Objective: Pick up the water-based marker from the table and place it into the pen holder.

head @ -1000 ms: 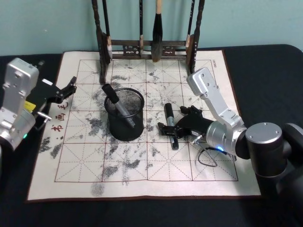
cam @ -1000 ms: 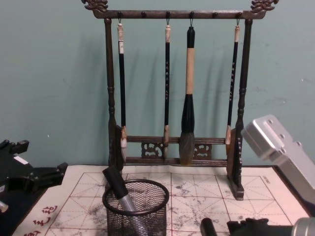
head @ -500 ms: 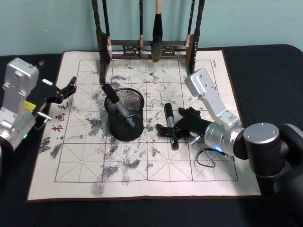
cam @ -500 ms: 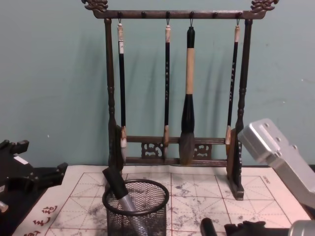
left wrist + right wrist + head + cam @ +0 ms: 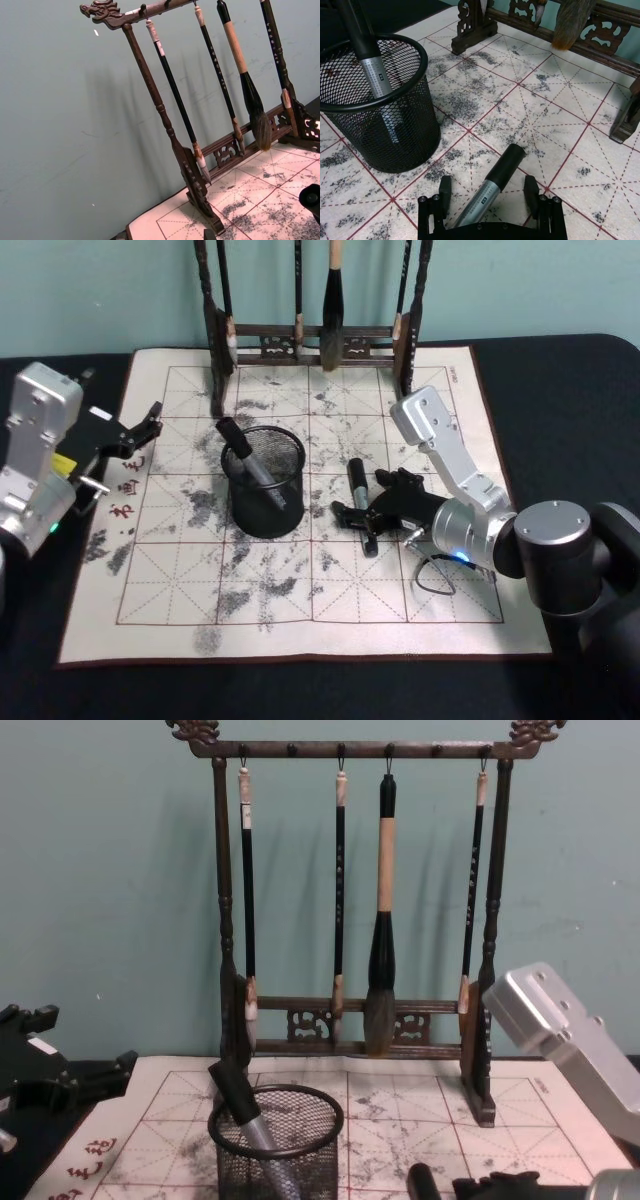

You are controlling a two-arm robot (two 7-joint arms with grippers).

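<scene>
1. Right gripper (image 5: pixel 487 192): low over the mat, near side of the layout, right of centre. Jaws spread wide, one finger (image 5: pixel 444 192) on each side of the marker's silver barrel, with a gap on both sides; nothing held.

2. Water-based marker (image 5: pixel 358 502): lying flat on the mat, black cap pointing toward the brush rack, silver barrel running back between the right gripper's fingers. It is right of the pen holder and apart from it.

3. Mat (image 5: pixel 180 590): white, red grid lines, grey ink blotches, red characters along its left border. Spread on the dark table (image 5: pixel 560 390).

4. Pen holder (image 5: pixel 264 483): black wire-mesh cup with a solid rim, upright on the mat, left of the marker.

5. Second marker (image 5: pixel 248 468): standing slanted inside the pen holder, black cap leaning past the rim on the far left side, silver barrel down in the mesh.

6. Left gripper (image 5: pixel 140 430): at the mat's left edge, beside the red characters, well apart from the pen holder. Whether it is open or closed cannot be told.

7. Brush rack (image 5: pixel 310 340): dark carved wood, standing at the far edge of the mat against a teal wall. Four brushes (image 5: pixel 383 920) hang from its top bar, the third from the left being the thickest.
</scene>
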